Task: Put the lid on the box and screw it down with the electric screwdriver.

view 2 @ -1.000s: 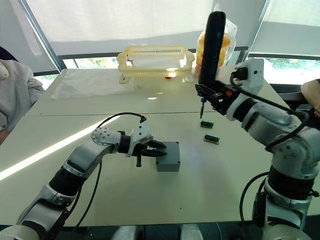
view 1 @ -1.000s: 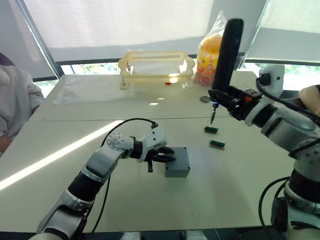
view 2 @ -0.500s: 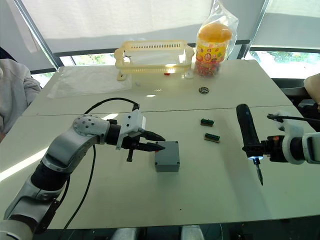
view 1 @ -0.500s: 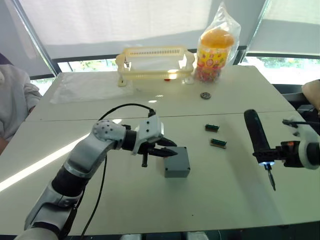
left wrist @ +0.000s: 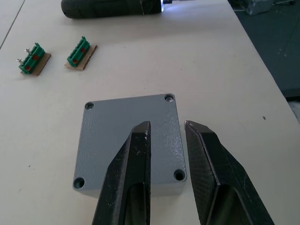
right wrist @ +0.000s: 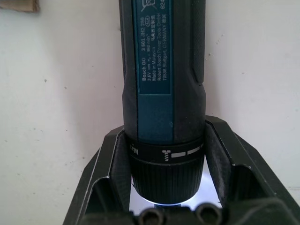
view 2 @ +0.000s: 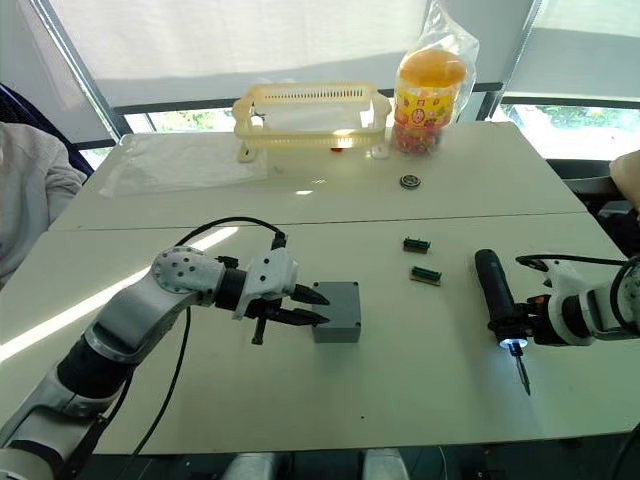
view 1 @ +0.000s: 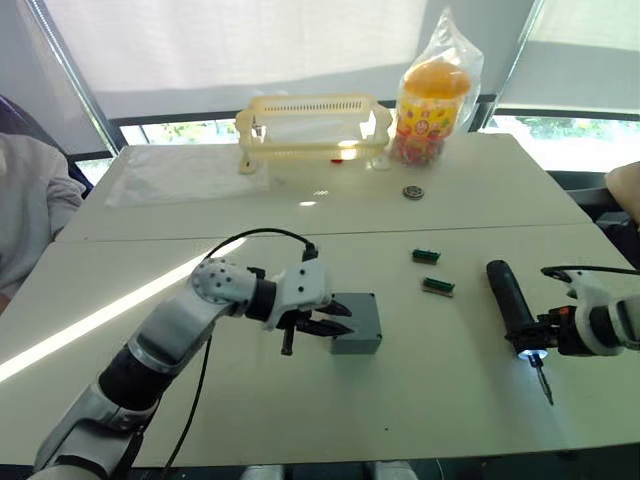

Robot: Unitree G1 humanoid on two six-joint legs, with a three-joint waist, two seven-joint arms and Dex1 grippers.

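The grey box [view 1: 357, 343] stands mid-table with the lid [left wrist: 117, 124] lying flat on top, its corner screw holes showing. My left gripper [view 1: 340, 318] is at the box's left side, open by a narrow gap, its fingertips over the lid and nothing between them. Far to the right, my right gripper [view 1: 540, 338] is shut on the electric screwdriver [view 1: 505, 290] near its tip. The black tool lies low and nearly level over the table. Its light is on and its bit [view 1: 543, 380] points toward the front edge.
Two green terminal blocks [view 1: 424, 256] [view 1: 435, 287] lie between box and screwdriver. At the back are a yellow slotted basket [view 1: 312, 125], a bagged candy jar [view 1: 432, 95] and a small round part [view 1: 411, 191]. A person [view 1: 25, 210] sits at the left edge.
My right arm swung the screwdriver from upright above the green blocks down and to the right, then lowered it nearly flat. The left gripper stayed at the box.
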